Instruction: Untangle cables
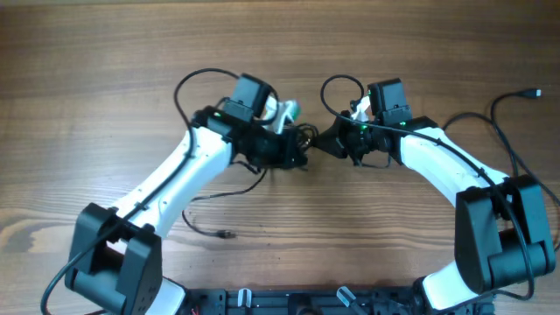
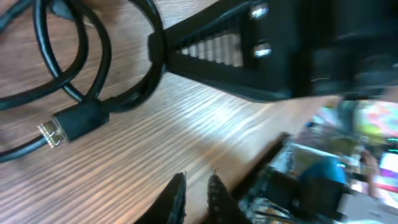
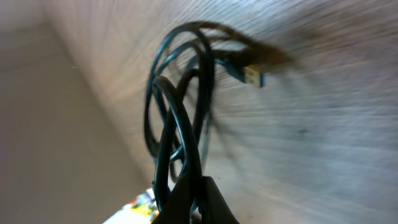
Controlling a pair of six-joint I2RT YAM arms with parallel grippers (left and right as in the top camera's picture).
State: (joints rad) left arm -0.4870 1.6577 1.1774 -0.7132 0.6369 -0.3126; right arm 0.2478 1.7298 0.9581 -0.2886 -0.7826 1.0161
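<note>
Overhead: cables [image 1: 302,138] sit bunched at mid-desk [image 1: 105,52], right between the two arm tips. The right pincer [image 1: 327,140] is on the bundle's right side and the left pincer [image 1: 296,157] just beside its left side, so both are about equally near. One loose strand [image 1: 210,220] trails down-left from the knot, well apart, to a small plug. Left wrist: left pincer [image 2: 198,194] is nearly closed, with a thin gap and nothing seen in it. The cables [image 2: 93,74] lie up and left of its tips. The plug [image 2: 78,121] lies long axis low-left to up-right, metal end away from the pincer. The right pincer's black body [image 2: 249,56] is across the top. Right wrist (blurred): right pincer [image 3: 198,196] is clamped shut on the cables [image 3: 177,124]. The loops run straight out from its tips, and the USB plug [image 3: 252,76] is at the far end. Judgement: the next pull likely needs the left pincer to reach up-left onto a strand, while the right arm anchors the bundle.
</note>
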